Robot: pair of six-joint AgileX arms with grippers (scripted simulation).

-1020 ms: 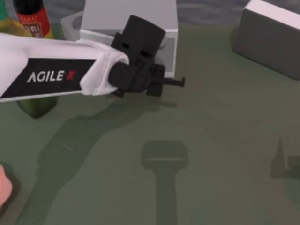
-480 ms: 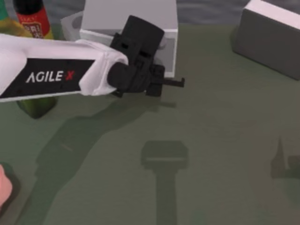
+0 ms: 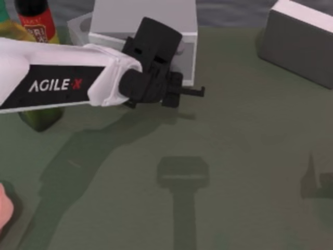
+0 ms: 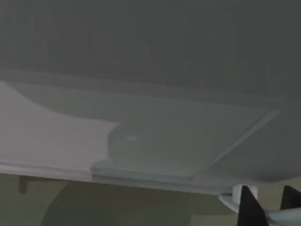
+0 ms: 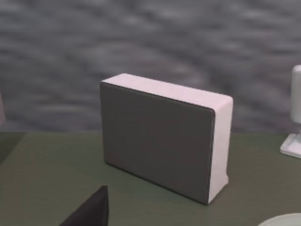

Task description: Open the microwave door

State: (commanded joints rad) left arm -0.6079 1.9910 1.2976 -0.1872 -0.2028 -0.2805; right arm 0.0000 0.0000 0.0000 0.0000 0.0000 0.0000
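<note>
The microwave [image 3: 145, 18] stands at the table's back, left of centre. The strip of its front that shows past my arm is the microwave door [image 3: 187, 57], which lies flush with the box. My left gripper [image 3: 202, 91] reaches from the left across the front and pokes past the microwave's right lower corner. Up close, the left wrist view is filled by the microwave's grey surface [image 4: 141, 56], with my left gripper [image 4: 268, 205] at the frame's edge. My right arm is outside the top view. One dark fingertip [image 5: 96, 207] shows alone above the table, so that gripper stands open.
A larger grey-and-white box [image 3: 302, 41] [image 5: 160, 141] stands at the back right. Bottles [image 3: 34, 18] and a green object [image 3: 39, 117] crowd the left side under my left arm. A pink object [image 3: 4, 205] sits at the front left edge. A white stand [image 5: 295, 113] is near the box.
My left gripper crept a few pixels to the left a second ago and has held still since. The microwave door has not moved.
</note>
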